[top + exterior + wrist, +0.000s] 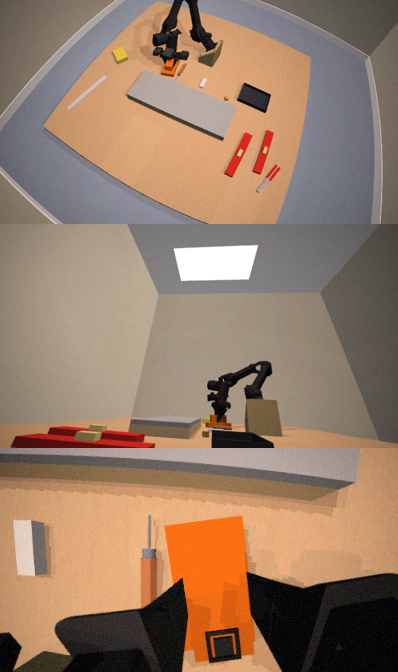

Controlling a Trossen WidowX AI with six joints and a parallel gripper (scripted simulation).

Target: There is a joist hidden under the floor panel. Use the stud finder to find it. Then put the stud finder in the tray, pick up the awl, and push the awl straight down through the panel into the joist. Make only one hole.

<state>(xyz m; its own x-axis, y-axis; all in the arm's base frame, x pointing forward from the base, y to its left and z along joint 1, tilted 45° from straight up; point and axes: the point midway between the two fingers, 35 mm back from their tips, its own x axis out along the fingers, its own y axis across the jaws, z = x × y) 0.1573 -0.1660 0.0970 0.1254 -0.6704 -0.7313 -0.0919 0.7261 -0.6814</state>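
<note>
Progress: the task is at its first step. The gripper (216, 598) is clamped on the raised grip of the orange stud finder (169, 68), which rests on the tan mat (117, 146) just beside the near long edge of the grey floor panel (182, 104). In the wrist view the two dark fingers press against either side of the orange body. The stud finder appears not yet lifted; in the exterior view its base lies flat on the mat.

Outstanding, by my judgement: sweeping the stud finder over the panel to locate the joist, setting it in the dark tray (254, 97), taking up the awl (181, 70), and making the single hole. The panel surface shows no hole. The awl lies on the mat just beside the stud finder, its point toward the panel. The tray sits well apart, past the panel's far end, and looks unoccupied.

Arm pose: the arm reaches forward from its pedestal (262, 417), elbow raised, wrist bent so the gripper points straight down over the stud finder.
</note>
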